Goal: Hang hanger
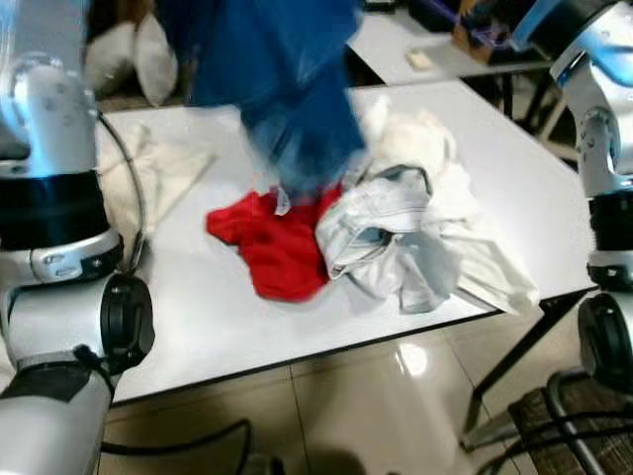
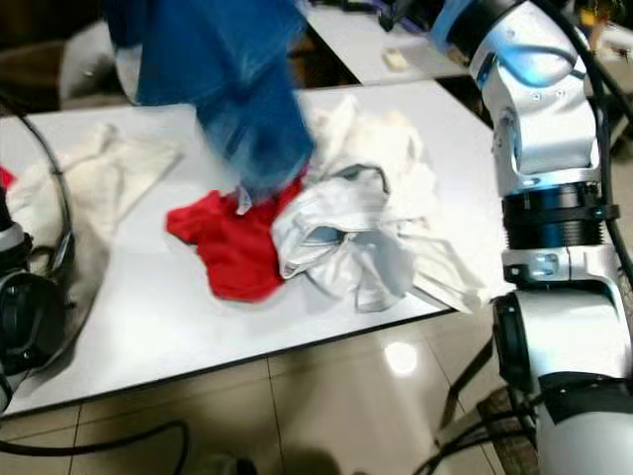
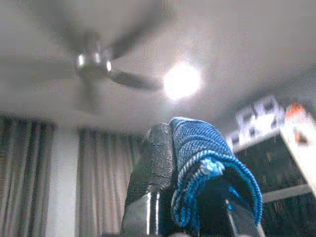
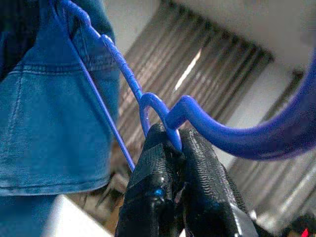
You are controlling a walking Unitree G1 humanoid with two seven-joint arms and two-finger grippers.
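Note:
A blue denim garment [image 1: 277, 79] hangs blurred above the white table [image 1: 198, 307], its lower end over a red cloth [image 1: 277, 247]. In the right wrist view my right gripper [image 4: 177, 148] is shut on the blue plastic hanger [image 4: 207, 129] near its hook, and the denim [image 4: 54, 118] drapes from the hanger's arm. In the left wrist view my left gripper [image 3: 190, 163] points up at the ceiling and is shut on a fold of the blue denim [image 3: 207, 163]. Both arms are raised, the left arm [image 1: 59, 198] and the right arm [image 2: 544, 148] framing the table.
A pile of pale grey and white clothes [image 1: 415, 228] lies beside the red cloth. Cream cloth [image 1: 148, 168] lies at the table's left. A second table [image 1: 435, 54] stands behind. Cables hang in front of a chair on the tiled floor at the right.

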